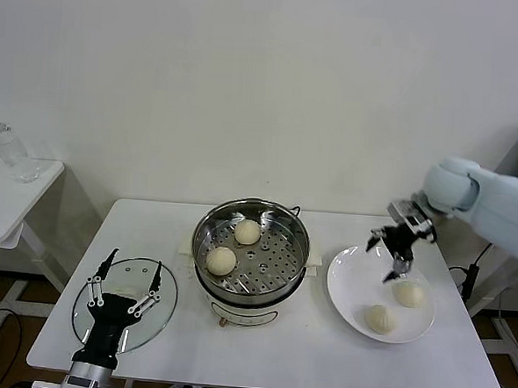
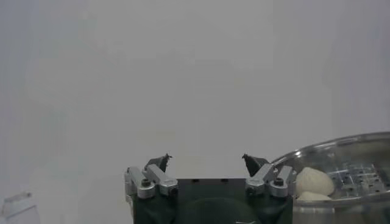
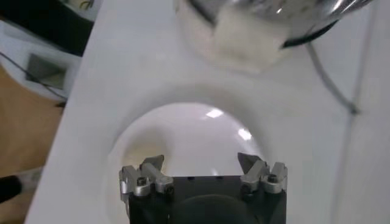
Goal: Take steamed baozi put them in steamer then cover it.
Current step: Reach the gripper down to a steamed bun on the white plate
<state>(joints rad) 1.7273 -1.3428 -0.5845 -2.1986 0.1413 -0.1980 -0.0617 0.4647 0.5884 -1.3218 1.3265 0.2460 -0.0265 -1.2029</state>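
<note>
**Over the plate, right gripper empty**

Near the table's (image 1: pixel 319 356) front left corner the cover (image 1: pixel 126 304) lies flat, the left gripper (image 1: pixel 127 284) parked over it, jaws apart; toward the right edge two steamed baozi (image 1: pixel 380 318) rest on the white plate (image 1: pixel 349 296), the right gripper (image 1: pixel 394 255) above them, jaws apart and empty; mid-table, the steamer (image 1: pixel 251 244) holds two more buns (image 1: pixel 221 260).

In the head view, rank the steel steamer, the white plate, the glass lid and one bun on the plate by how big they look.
1. Round stainless-steel steamer
2. Flat white plate and round clear glass lid: they look about alike, so I won't separate them
3. Cream-white bun, by far the smallest
</note>
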